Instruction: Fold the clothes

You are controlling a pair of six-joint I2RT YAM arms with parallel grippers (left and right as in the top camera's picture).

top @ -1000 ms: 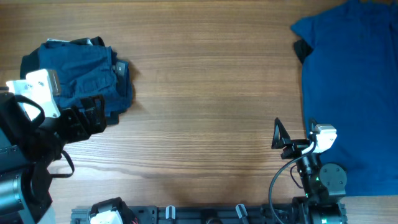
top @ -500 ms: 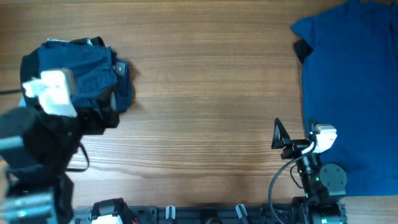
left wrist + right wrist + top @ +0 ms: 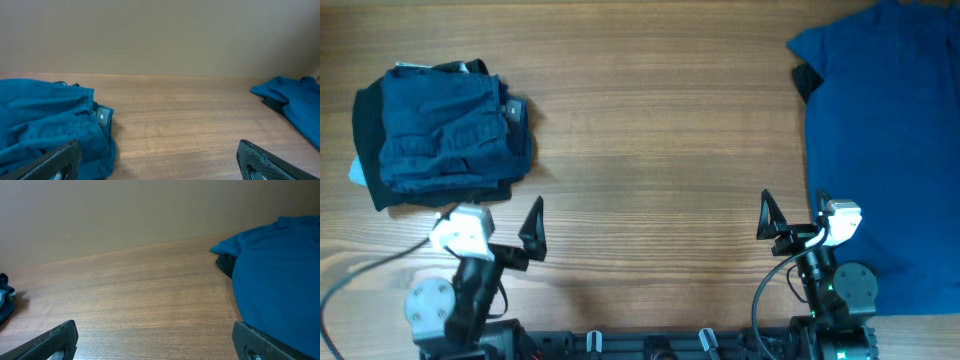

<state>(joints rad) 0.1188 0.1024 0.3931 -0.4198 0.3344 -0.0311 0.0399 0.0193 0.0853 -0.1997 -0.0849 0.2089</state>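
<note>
A folded dark blue garment (image 3: 442, 135) lies in a pile at the left of the table; it also shows in the left wrist view (image 3: 47, 122). A blue T-shirt (image 3: 885, 150) lies spread out at the right; it also shows in the right wrist view (image 3: 280, 285) and far right in the left wrist view (image 3: 295, 100). My left gripper (image 3: 485, 232) is open and empty at the front left, just in front of the folded pile. My right gripper (image 3: 792, 215) is open and empty at the front right, beside the T-shirt's left edge.
The wooden table (image 3: 650, 150) runs between the two garments. A dark rail with the arm bases (image 3: 650, 345) lies along the front edge. A plain beige wall (image 3: 160, 35) stands behind the table.
My left arm has pulled back off the folded pile and is still moving to its resting place at the front edge, leaving the pile uncovered. The right arm has not moved.
</note>
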